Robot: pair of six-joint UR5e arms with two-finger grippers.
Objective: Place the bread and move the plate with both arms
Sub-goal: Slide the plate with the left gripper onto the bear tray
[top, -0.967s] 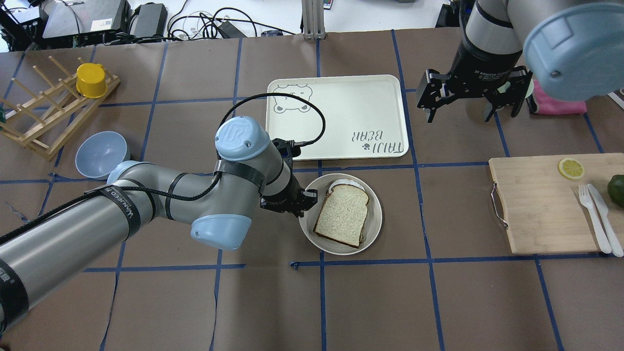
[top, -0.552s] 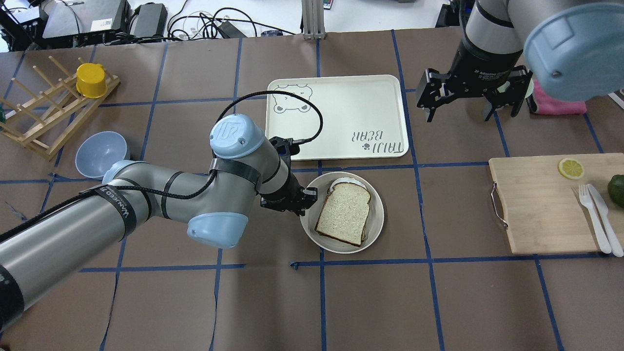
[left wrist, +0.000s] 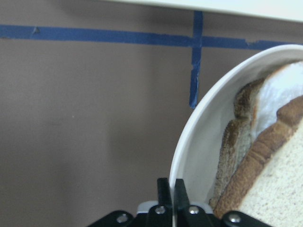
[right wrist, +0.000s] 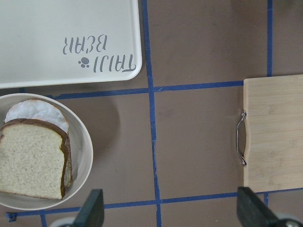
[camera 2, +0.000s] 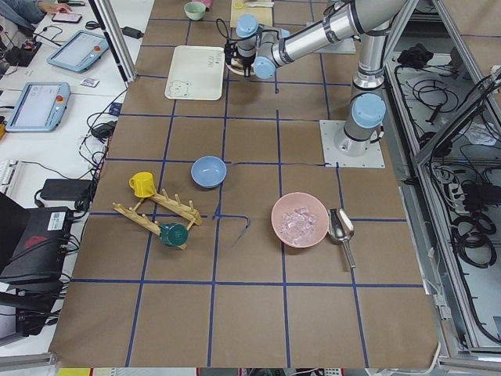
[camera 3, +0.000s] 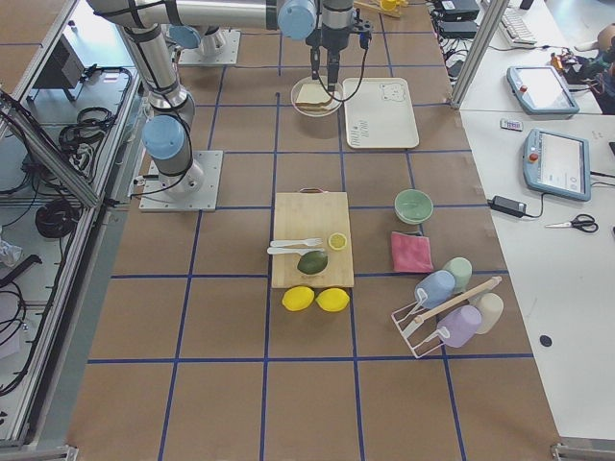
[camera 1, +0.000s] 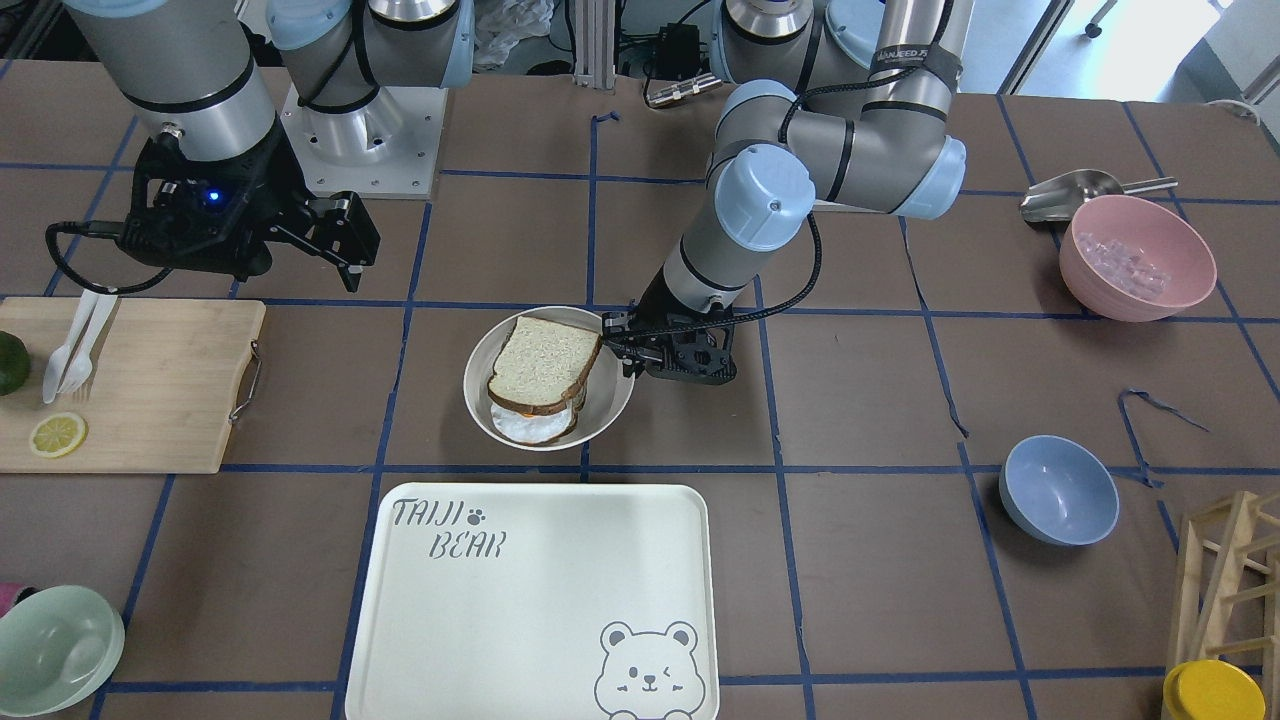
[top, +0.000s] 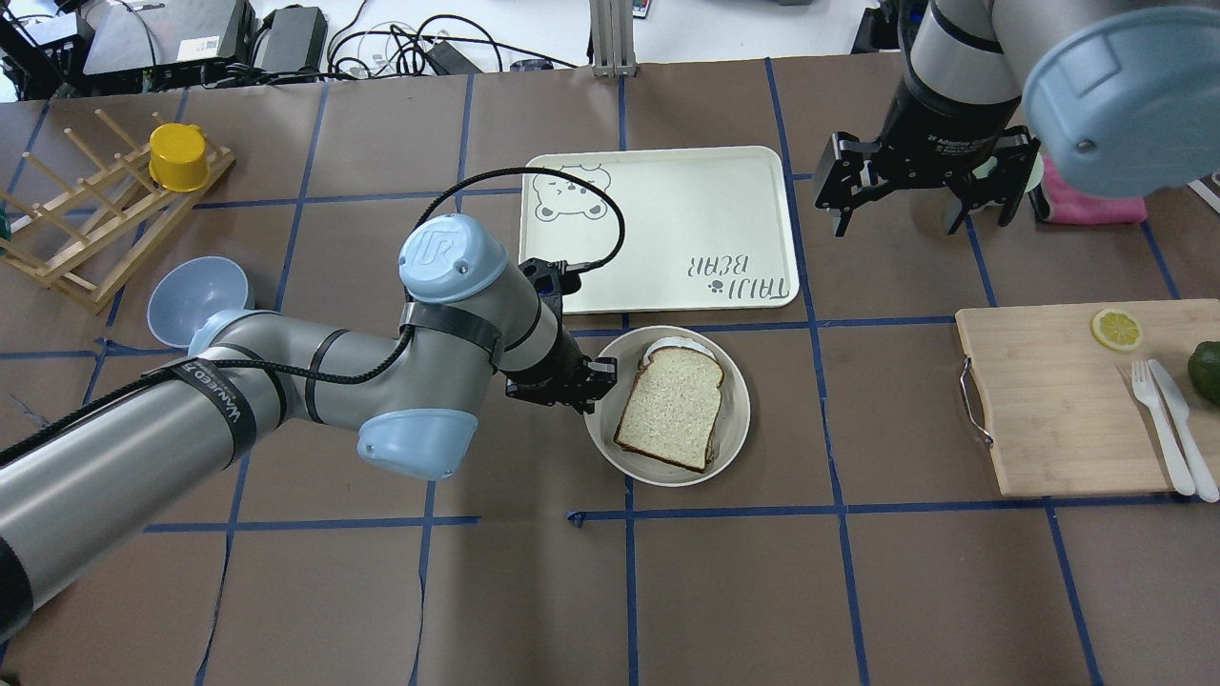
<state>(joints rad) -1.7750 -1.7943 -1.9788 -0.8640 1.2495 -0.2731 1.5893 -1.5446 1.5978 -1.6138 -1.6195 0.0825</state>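
In the left wrist view the left gripper (left wrist: 171, 185) is seen clamped on the rim of the plate (left wrist: 189, 137); overhead, this grip is seen at the plate's left rim. The left arm (top: 286, 372) is stretched out low. The bread (top: 670, 408) is laid on the plate. The right gripper (right wrist: 173, 213) is held high, jaws wide apart.

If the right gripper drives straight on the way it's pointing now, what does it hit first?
Most likely bare table paper beside the blue tape line, between the plate and the cutting board. The right gripper is open and empty; its height is hard to judge.
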